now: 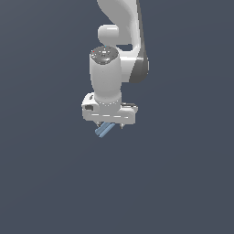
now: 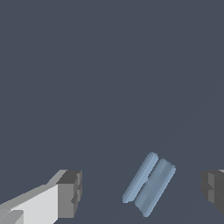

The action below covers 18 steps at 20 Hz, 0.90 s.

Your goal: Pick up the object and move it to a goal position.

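The object is a small light steel-blue grooved bar point(image 1: 104, 130) lying on the dark grey floor, partly hidden under the white gripper hand. In the wrist view the bar point(image 2: 149, 183) lies slanted between the two dark finger pads point(image 2: 70, 194), with clear gaps on both sides. My gripper point(image 1: 109, 125) hangs straight down over the bar, jaws spread wide and touching nothing. In the wrist view the gripper point(image 2: 142, 190) is open around the bar.
The white arm point(image 1: 119, 41) rises behind the gripper toward the top of the exterior view. The floor point(image 1: 45, 183) is a plain dark grey surface with no other objects in view.
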### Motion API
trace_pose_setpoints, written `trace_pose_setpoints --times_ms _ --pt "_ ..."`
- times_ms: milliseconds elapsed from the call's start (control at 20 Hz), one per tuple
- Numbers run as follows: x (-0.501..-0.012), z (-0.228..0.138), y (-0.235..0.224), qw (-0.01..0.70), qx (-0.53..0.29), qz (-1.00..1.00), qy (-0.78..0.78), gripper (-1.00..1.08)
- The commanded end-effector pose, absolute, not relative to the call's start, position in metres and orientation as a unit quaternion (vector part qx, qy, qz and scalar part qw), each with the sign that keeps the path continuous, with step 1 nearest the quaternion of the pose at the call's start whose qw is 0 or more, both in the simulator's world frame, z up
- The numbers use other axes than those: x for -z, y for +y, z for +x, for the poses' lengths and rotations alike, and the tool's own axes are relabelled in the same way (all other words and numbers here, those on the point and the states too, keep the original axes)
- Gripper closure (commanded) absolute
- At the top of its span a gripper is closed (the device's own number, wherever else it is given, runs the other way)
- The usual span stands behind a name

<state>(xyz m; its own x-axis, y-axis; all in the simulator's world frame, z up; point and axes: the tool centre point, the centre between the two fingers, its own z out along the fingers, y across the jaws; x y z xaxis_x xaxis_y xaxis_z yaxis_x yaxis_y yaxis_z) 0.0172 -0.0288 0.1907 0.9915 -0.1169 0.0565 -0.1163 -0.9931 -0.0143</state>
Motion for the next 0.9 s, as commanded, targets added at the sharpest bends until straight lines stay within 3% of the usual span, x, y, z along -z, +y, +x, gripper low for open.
trace_pose_setpoints --times_ms 0,850 --pt "-0.185 0.014 -0.03 0.006 0.027 -0.997 0.069 -0.92" --pt "-0.092 -0.052 -0.06 0.006 0.006 -0.963 0.269 -0.92"
